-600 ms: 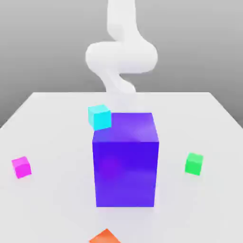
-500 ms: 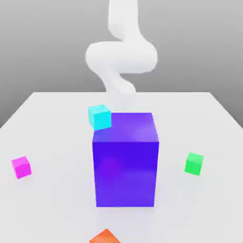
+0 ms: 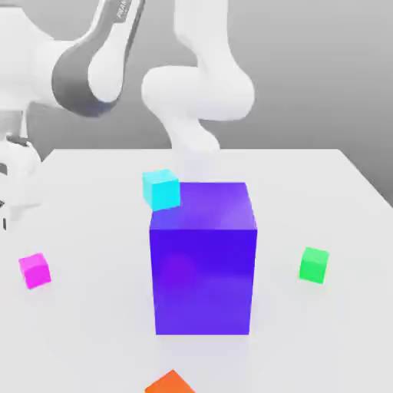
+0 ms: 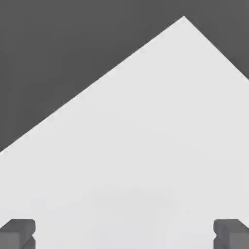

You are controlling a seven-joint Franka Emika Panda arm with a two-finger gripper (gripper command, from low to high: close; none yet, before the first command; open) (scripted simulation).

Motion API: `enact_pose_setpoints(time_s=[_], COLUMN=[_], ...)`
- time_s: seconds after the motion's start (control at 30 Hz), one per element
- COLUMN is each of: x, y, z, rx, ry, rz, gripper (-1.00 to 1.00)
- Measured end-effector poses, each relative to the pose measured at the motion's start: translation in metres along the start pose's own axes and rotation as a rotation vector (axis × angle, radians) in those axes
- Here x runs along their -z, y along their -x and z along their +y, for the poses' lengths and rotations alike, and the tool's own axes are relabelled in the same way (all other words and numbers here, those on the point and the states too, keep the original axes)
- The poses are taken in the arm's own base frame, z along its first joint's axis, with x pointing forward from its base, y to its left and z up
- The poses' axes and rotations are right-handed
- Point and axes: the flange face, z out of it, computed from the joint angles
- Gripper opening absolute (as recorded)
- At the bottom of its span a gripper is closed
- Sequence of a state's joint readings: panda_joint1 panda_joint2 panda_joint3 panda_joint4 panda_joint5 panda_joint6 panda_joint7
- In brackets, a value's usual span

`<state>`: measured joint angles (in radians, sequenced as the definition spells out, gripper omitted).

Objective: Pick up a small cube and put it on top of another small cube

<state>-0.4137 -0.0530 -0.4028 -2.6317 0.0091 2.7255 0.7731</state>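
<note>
- Hand [image 4: 124, 236] spread wide and empty over bare worktop [image 4: 146, 146].
- Magenta cube [image 3: 35, 270] not yet grasped, lying near the hand.
- Green cube [image 3: 314, 264] sits uncovered, well apart; everything remains.

Faint white lettering on arm link's dark grey band; not legible.

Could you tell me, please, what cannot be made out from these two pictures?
- Small orange cube: cut off by the exterior view's bottom edge.
- Small cyan cube: it hides the back-left top corner of the big blue-purple block.
- White robot arm: its hand runs off the exterior view's left edge.
</note>
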Motion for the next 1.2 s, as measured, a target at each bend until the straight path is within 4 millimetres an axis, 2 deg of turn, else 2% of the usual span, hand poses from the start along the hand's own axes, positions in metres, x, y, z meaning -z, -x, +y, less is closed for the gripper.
enact_pose_setpoints(time_s=[0.13,0.2,0.33,0.37,0.57,0.63,0.8,1.0,1.07,1.2], x=[-0.067,-0.090,-0.132,-0.139,-0.142,-0.132,-0.084,-0.030,-0.018,0.003], y=[-0.011,-0.010,-0.006,-0.005,-0.004,-0.006,-0.010,-0.035,-0.008,0.070], z=[0.072,0.083,0.091,0.093,0.093,0.091,0.085,0.031,-0.007,-0.067], rx=[-0.131,-0.146,-0.150,-0.151,-0.151,-0.151,-0.151,-0.104,-0.027,0.132], ry=[0.103,0.119,0.125,0.124,0.125,0.125,0.123,-0.008,-0.045,-0.096], rz=[-0.061,-0.070,-0.073,-0.074,-0.075,-0.074,-0.074,0.052,0.053,0.021], gripper=[0.00,0.00,0.00,-1.00,-1.00,-1.00,-1.00,-1.00,-1.00,-1.00])
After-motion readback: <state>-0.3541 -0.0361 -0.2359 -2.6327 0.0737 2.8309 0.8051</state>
